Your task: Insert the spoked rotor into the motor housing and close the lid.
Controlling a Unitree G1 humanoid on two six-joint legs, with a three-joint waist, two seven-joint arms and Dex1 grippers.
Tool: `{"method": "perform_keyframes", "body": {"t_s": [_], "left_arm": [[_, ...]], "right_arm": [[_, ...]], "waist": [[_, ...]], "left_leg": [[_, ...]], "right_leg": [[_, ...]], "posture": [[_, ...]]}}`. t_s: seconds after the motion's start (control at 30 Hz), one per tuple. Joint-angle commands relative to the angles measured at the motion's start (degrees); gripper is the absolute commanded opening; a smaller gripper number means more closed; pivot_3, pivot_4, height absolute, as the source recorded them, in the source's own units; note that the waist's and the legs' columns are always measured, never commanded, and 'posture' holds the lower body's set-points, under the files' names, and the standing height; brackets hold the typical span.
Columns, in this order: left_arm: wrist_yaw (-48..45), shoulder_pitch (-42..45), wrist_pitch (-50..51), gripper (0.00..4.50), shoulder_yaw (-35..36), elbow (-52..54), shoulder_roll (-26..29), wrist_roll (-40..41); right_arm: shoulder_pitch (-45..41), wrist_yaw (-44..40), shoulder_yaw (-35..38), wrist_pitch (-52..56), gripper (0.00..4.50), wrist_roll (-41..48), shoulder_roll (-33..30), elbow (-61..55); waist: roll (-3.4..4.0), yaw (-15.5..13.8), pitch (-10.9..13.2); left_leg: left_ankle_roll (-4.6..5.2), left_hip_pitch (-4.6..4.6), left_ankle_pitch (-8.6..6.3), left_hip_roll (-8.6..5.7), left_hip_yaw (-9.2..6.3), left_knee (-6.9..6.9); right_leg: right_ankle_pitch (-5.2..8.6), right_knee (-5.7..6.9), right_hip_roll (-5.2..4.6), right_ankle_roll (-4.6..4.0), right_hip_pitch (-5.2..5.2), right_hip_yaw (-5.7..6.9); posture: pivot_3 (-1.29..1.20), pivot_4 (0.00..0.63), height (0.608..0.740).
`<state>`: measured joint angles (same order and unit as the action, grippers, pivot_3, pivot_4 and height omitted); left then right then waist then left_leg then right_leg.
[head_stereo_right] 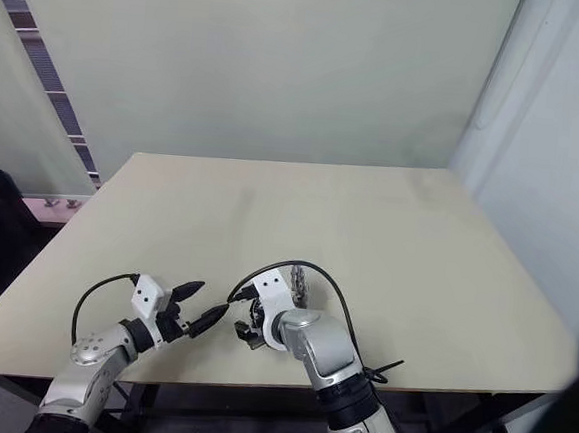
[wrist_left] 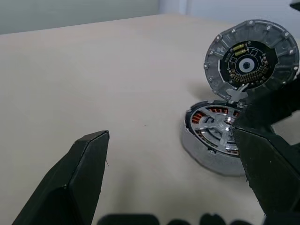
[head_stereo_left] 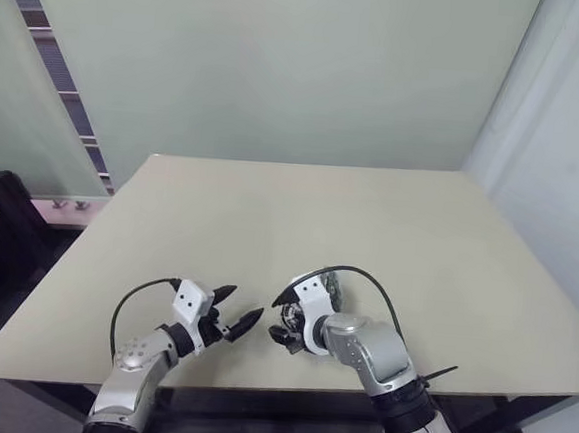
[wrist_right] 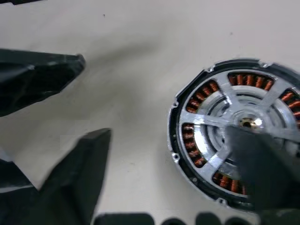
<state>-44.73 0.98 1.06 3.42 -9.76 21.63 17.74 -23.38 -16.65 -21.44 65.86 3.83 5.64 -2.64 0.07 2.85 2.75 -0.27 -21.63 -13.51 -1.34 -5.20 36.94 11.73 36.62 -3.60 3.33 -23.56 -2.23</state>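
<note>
Partly, the spoked rotor (wrist_right: 239, 123) is hidden by a finger of the spread right tool (wrist_right: 178, 154); it is seated in the motor housing (wrist_left: 211, 154) beneath that tool, lid (wrist_left: 251, 58) raised. The left tool (head_stereo_left: 234, 312) is spread beside it.

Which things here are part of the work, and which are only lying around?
Part of the work:
- spoked rotor, seated in the motor housing
- lid, standing open
- right gripper, open over the rotor
- left gripper, open, apart

Only around:
- table, which bears the housing
</note>
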Motion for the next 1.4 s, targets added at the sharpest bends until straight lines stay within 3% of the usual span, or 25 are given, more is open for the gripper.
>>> {"method": "perform_keyframes", "body": {"t_s": [0.03, 0.37, 0.67, 0.87, 1.1, 1.4], "left_arm": [[-0.4, 1.6, -0.5, 4.5, 0.1, 1.4, 0.3, 0.2], [-1.0, 2.1, -0.2, 4.5, -0.6, 1.1, 0.2, 0.1], [-2.3, 2.6, 0.9, 4.5, -1.3, 1.1, 0.5, 0.1], [-3.0, 3.6, 1.4, 4.5, -1.9, 1.6, 0.7, 0.2], [-3.6, 3.8, 1.5, 4.5, -1.9, 1.8, 1.1, 0.1], [-3.9, 3.9, 1.1, 4.5, -1.6, 1.5, 1.6, 0.1]], "right_arm": [[-0.2, -0.2, 0.2, 1.0, 4.48, 1.3, -0.7, -5.4], [-0.5, -1.7, 1.2, 5.3, 4.48, 4.8, -4.2, -15.7], [-6.3, -3.4, 10.7, -8.2, 4.48, 7.1, -8.8, -18.8], [-9.5, 1.1, 12.8, -19.1, 4.48, -0.7, -17.1, -12.3], [-8.0, 1.4, 10.5, -24.1, 4.48, -6.7, -24.5, -3.4], [-4.0, -6.3, 2.5, -18.4, 4.48, -4.4, -21.7, -5.4]], "waist": [[0.0, 0.0, 0.0], [-0.01, 0.0, 0.0], [-0.02, 0.0, 0.0], [-0.01, 0.0, 0.0], [-0.01, 0.0, 0.0], [-0.02, 0.0, 0.0]], "left_leg": [[0.0, 0.0, 0.0, 0.0, 0.0, 0.0], [0.03, -0.06, 0.02, 0.02, 0.01, -0.04], [-0.14, -0.07, -0.09, 0.02, 0.0, -0.04], [0.05, -0.14, 0.02, -0.04, 0.04, -0.09], [0.09, -0.14, 0.04, -0.02, 0.09, -0.3], [0.13, -0.12, 0.03, -0.02, 0.14, -0.64]], "right_leg": [[0.0, 0.0, 0.0, 0.0, 0.0, 0.01], [0.0, -0.02, 0.0, 0.0, -0.03, 0.01], [0.01, -0.15, -0.04, 0.01, -0.03, 0.08], [0.01, -0.18, -0.08, 0.01, -0.03, 0.07], [0.0, -0.49, -0.08, 0.0, 0.03, 0.06], [-0.06, -0.81, -0.06, 0.1, 0.06, 0.0]], "posture": [[0.0, 0.0, 0.74], [0.0, 0.0, 0.74], [0.0, 0.0, 0.74], [0.0, 0.0, 0.74], [0.0, 0.0, 0.74], [0.0, 0.0, 0.74]]}}
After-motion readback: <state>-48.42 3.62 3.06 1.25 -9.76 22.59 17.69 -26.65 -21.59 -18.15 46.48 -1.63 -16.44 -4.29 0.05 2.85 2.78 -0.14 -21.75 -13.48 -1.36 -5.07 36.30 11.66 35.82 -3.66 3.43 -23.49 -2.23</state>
